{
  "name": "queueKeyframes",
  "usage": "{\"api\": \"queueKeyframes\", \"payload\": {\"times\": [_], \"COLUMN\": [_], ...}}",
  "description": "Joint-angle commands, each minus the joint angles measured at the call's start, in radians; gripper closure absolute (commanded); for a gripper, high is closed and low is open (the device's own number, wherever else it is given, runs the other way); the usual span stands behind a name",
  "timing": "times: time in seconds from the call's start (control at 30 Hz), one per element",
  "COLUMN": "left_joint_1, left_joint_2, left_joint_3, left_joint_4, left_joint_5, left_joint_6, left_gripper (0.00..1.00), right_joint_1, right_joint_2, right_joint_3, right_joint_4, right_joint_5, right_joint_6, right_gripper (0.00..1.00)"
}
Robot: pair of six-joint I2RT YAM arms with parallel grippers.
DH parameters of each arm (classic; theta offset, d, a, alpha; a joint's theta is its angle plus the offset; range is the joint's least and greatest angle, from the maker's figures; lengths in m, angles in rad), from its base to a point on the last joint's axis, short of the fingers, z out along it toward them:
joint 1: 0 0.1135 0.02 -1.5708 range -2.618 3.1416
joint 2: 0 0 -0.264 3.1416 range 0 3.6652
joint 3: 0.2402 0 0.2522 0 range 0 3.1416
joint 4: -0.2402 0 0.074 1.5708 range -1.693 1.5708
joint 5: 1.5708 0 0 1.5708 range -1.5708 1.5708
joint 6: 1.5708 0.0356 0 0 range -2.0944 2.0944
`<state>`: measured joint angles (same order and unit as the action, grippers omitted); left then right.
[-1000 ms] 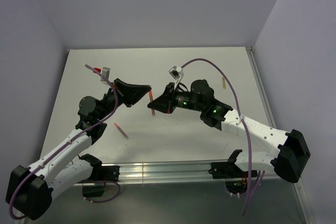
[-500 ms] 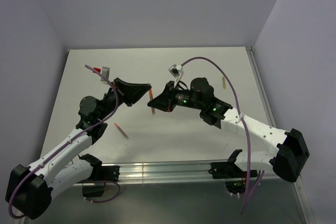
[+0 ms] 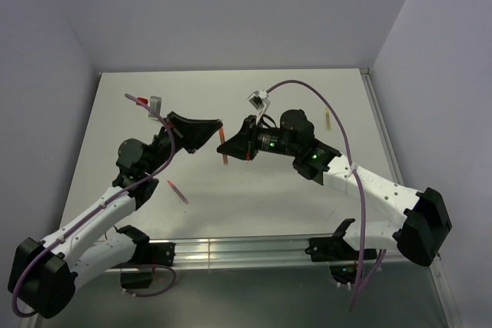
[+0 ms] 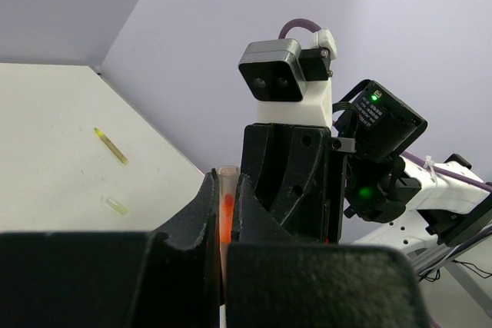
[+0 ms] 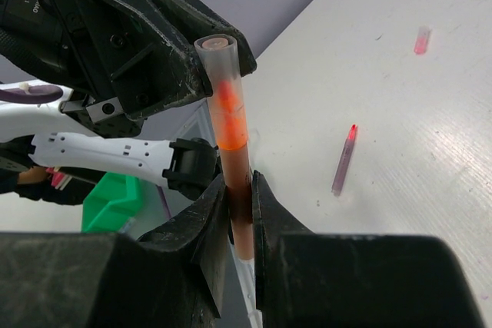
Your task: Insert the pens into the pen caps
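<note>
Above the middle of the table my two grippers meet tip to tip. My right gripper (image 5: 240, 190) (image 3: 233, 147) is shut on the brown-red barrel of a pen (image 5: 244, 224) (image 3: 224, 153), which points up and away in its wrist view. The pen's orange tip sits inside a pale translucent pen cap (image 5: 224, 90) (image 4: 226, 190). My left gripper (image 4: 226, 183) (image 3: 217, 130) is shut on that cap, its fingers (image 5: 192, 55) pinching the cap's upper end.
A second red pen (image 3: 177, 191) (image 5: 344, 160) lies on the table near the left arm, with a small pink cap (image 5: 422, 39) further off. A yellow-green pen (image 4: 111, 145) (image 3: 328, 120) and a yellow-green cap (image 4: 117, 205) lie at the right.
The right arm has risen very slightly, carrying the pen with it. Both grips are unchanged.
</note>
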<state>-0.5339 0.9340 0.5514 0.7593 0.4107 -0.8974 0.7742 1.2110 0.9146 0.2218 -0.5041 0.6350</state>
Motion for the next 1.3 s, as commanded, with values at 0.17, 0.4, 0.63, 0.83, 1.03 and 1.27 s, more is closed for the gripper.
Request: {"api": "queueKeyframes", "payload": {"times": [0.17,0.4,0.63,0.83,1.03,1.27], "left_joint_1": [-0.077,-0.090,-0.104,-0.113,-0.115,-0.115], "left_joint_2": [0.005,0.011,0.017,0.015,0.005,-0.008], "left_joint_3": [0.012,0.019,0.024,0.025,0.036,0.090], "left_joint_4": [-0.032,-0.051,-0.063,-0.071,-0.090,-0.118], "left_joint_5": [0.223,0.218,0.214,0.212,0.189,0.129], "left_joint_6": [0.017,0.028,0.037,0.043,0.055,0.071], "left_gripper": [1.00,1.00,1.00,1.00,1.00,1.00], "right_joint_1": [-0.095,-0.110,-0.118,-0.125,-0.136,-0.135], "right_joint_2": [0.007,0.016,0.024,0.024,0.024,0.005], "right_joint_3": [0.128,0.141,0.156,0.162,0.162,0.150], "right_joint_4": [0.174,0.186,0.186,0.180,0.179,0.156], "right_joint_5": [0.208,0.199,0.197,0.202,0.177,0.159], "right_joint_6": [0.045,0.058,0.057,0.055,0.063,0.057], "right_gripper": [1.00,1.00,1.00,1.00,1.00,1.00]}}
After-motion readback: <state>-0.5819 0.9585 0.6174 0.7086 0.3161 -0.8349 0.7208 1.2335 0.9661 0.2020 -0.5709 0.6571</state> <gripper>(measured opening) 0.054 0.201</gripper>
